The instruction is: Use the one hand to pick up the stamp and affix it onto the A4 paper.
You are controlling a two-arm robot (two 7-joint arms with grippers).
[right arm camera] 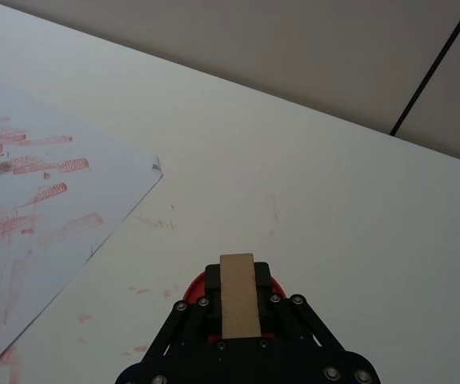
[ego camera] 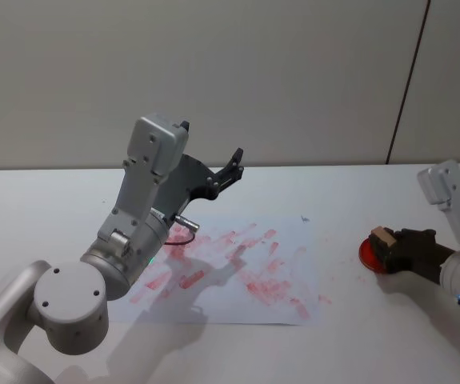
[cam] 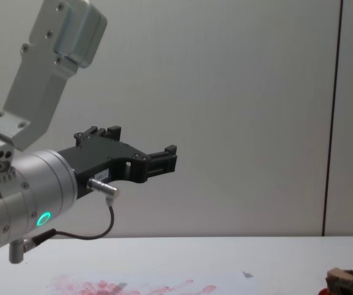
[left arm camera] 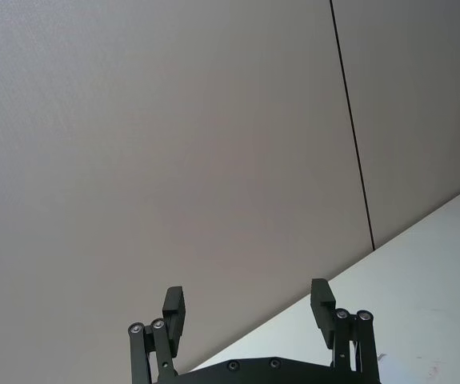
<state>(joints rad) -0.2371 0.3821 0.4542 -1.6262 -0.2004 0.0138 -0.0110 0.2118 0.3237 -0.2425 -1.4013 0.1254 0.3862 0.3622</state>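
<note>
**Stamp gripped over red pad, right of sheet**

Above the table's left side, the left gripper point(ego camera: 234, 164) is raised with jaws spread wide and nothing between them; its wrist view looks past the fingertips point(left arm camera: 174, 304) to the wall. Below it lies the A4 paper point(ego camera: 246, 268), smeared red. Right of the sheet, the right gripper point(ego camera: 390, 244) has its jaws closed on the stamp point(ego camera: 382, 237). The right wrist view shows the stamp's tan face point(right arm camera: 239, 294) between the jaws, with the red pad point(right arm camera: 198, 284) directly beyond them; the chest view catches just the stamp's edge point(cam: 342, 279). Ink specks point(right arm camera: 142, 292) dot the table point(right arm camera: 334, 208).
</note>
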